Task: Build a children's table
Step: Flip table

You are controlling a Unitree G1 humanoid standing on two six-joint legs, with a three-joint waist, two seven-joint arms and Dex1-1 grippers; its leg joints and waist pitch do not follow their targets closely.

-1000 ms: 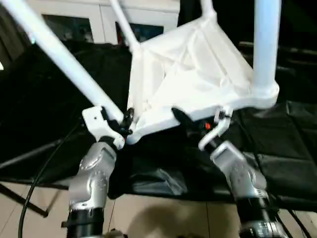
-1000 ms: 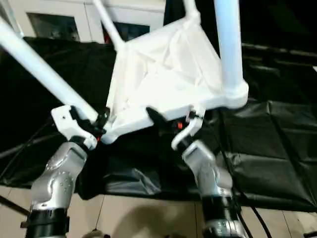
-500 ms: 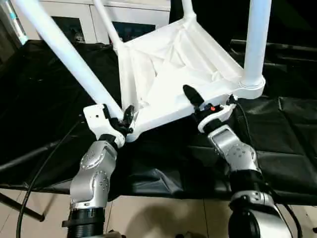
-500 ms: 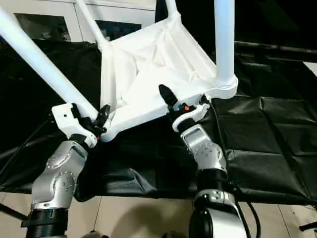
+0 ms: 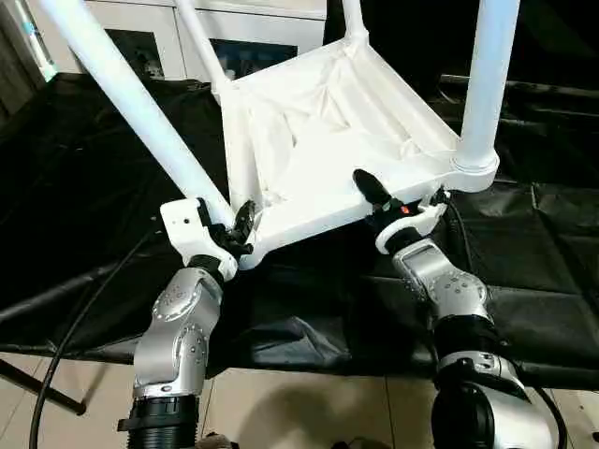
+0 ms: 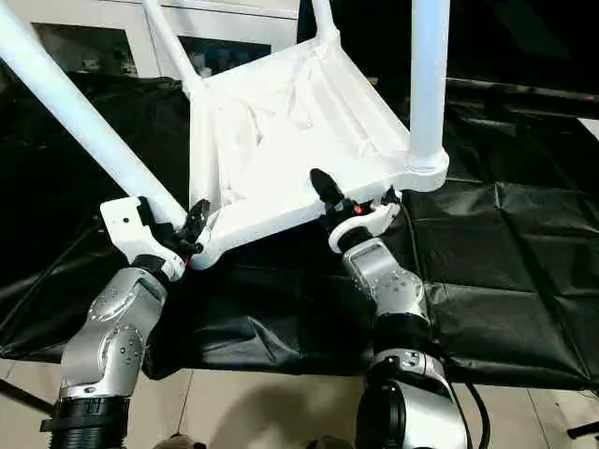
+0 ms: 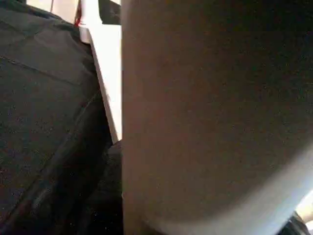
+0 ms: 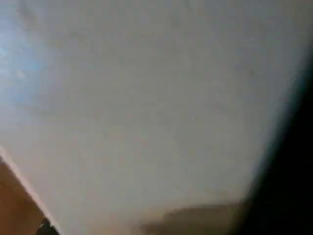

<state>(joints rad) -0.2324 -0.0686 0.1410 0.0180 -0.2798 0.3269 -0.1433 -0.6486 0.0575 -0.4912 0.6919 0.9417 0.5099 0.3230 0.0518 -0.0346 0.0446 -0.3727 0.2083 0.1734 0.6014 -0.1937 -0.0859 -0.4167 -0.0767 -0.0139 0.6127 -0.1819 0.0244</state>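
**Operator A:** White moulded plastic throughout: the children's table lies upside down over the black cloth, ribbed underside up, with all four legs seated in the corner sockets and pointing up. We judge it light for its bulk, rigid in the ribs and rim, and smooth enough to slip. Where do we take hold?

**Operator B:** At the near rim and at a leg base beside its socket, where the walls are thickest. We avoid the far ends of the legs, since the leverage there would strain the sockets.

**Operator A:** State of the left gripper?

**Operator B:** It stands about half open and is clamped at the near-left corner, its black fingers closed around the base of the leg where it meets the tabletop.

**Operator A:** And the right gripper?

**Operator B:** It sits at the near edge of the tabletop, near the front-right leg. One finger lies over the rim, and the other is hidden beneath. We cannot tell whether it has actually gripped the rim.
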